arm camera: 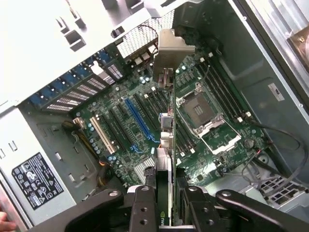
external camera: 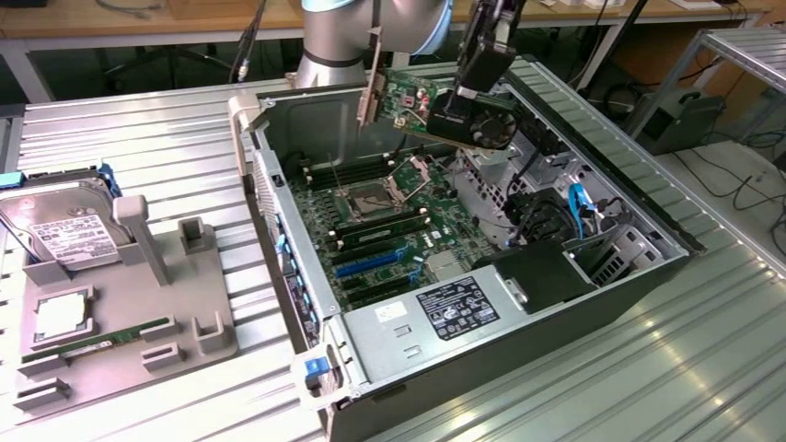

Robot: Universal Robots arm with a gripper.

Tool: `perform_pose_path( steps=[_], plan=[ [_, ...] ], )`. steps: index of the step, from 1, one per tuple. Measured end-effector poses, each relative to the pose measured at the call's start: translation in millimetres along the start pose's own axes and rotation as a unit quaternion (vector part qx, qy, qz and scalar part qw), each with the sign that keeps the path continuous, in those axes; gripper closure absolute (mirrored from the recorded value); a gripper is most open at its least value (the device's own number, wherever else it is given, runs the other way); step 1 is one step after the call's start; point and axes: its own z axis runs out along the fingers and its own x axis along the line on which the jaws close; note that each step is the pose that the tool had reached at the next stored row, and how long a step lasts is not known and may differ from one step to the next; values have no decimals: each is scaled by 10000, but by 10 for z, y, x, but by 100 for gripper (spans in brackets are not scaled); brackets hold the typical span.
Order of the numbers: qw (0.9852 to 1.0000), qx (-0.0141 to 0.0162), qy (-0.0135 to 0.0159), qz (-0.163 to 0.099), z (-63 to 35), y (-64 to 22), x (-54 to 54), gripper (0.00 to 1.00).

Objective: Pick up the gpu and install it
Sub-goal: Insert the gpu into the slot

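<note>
Well, starting at the exterior view's left, a grey holder (external camera: 184, 336) lies on the ribbed metal table (external camera: 147, 147); a silver hard drive (external camera: 62, 226) leans in it at the far end, a square processor chip (external camera: 59, 318) lies flat nearer the camera, and a narrow green RAM stick (external camera: 98, 339) lies just beside the chip. All of that is well apart from me.

Next comes the open computer case (external camera: 276, 184), lying on its side with the motherboard (external camera: 411, 207) facing up; on the board I see the processor socket (external camera: 368, 201), and nearer the camera the blue slot (external camera: 368, 265) among black ones; the power supply (external camera: 448, 308), with its black label, fills the near end of the case.

Above the far end of the case my pincer (external camera: 461, 97) is clenched on the gpu (external camera: 418, 101); I hold the card tilted in the air, clear of the board, with the silver bracket toward the exterior view's left and the black fan face toward its right. In the wrist view the gpu (arm camera: 166, 135) runs edge-on between my fingers (arm camera: 142, 203), over the rows of slots and beside the socket, with its bracket end toward the perforated rear wall.

Further right, blue cables (external camera: 575, 204) and the drive bays crowd that side of the case; black cables (arm camera: 270, 140) loop across the case floor beside the board.
</note>
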Motion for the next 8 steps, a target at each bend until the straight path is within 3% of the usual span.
perform_pose_path(
  steps=[4, 8],
  plan=[
    [9993, 3, 11, -366, 0, 0, 0, 74],
    [9976, 6, 18, -695, 0, 0, 0, 74]
  ],
)
